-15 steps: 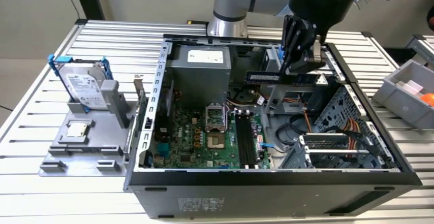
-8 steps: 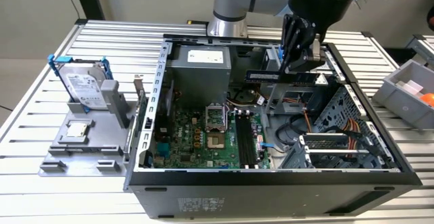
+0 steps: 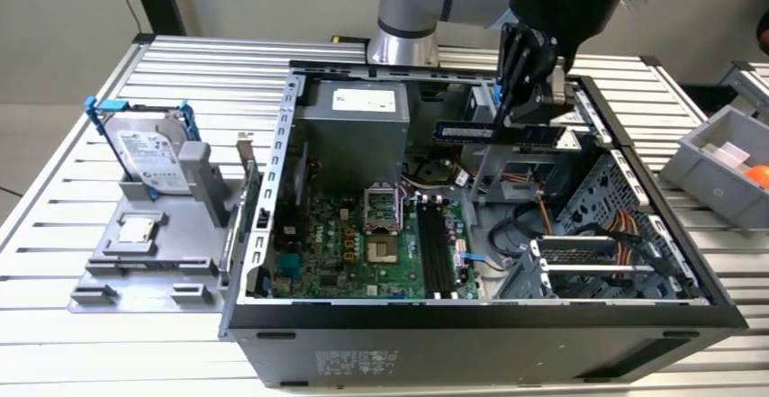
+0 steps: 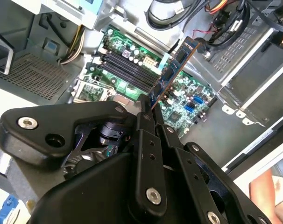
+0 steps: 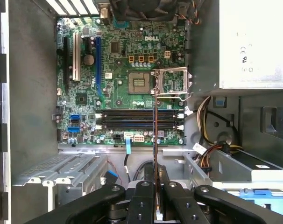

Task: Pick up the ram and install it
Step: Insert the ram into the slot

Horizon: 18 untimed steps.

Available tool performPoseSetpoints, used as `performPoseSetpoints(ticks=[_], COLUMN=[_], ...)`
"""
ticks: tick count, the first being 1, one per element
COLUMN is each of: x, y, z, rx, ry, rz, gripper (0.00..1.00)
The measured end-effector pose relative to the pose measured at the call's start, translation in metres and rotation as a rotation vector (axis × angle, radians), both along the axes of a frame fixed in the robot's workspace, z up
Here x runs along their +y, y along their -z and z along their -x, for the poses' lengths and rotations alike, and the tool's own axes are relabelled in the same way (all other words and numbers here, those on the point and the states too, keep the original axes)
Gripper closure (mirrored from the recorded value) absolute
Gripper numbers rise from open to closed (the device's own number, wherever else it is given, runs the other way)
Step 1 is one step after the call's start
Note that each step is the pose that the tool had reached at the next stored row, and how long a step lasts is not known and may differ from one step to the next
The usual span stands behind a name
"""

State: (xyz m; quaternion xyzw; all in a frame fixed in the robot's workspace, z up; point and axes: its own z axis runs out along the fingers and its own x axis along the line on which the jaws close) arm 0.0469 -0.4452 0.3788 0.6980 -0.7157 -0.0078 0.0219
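Observation:
The ram is a long, thin blue board with dark chips. My gripper is shut on it and holds it level above the open computer case, over the drive cage at the back. In the second wrist view the ram sticks out from between the fingers, pointing over the motherboard. In the first wrist view the ram shows edge-on, crossing the black memory slots at a right angle. These slots lie on the green motherboard, well below the stick.
A silver hard drive in a blue-handled frame stands on a grey fixture on the exterior view's left, with a small grey processor chip. A grey bin sits on the right. Cables and the power supply crowd the case.

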Motion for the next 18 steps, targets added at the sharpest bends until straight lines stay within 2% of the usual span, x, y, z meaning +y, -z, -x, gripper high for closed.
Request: performPoseSetpoints(ticks=[18], x=[0.0006], y=[0.0000], z=[0.0000], rx=[0.0000], ry=[0.002], rz=[0.0003], gripper=[1.00])
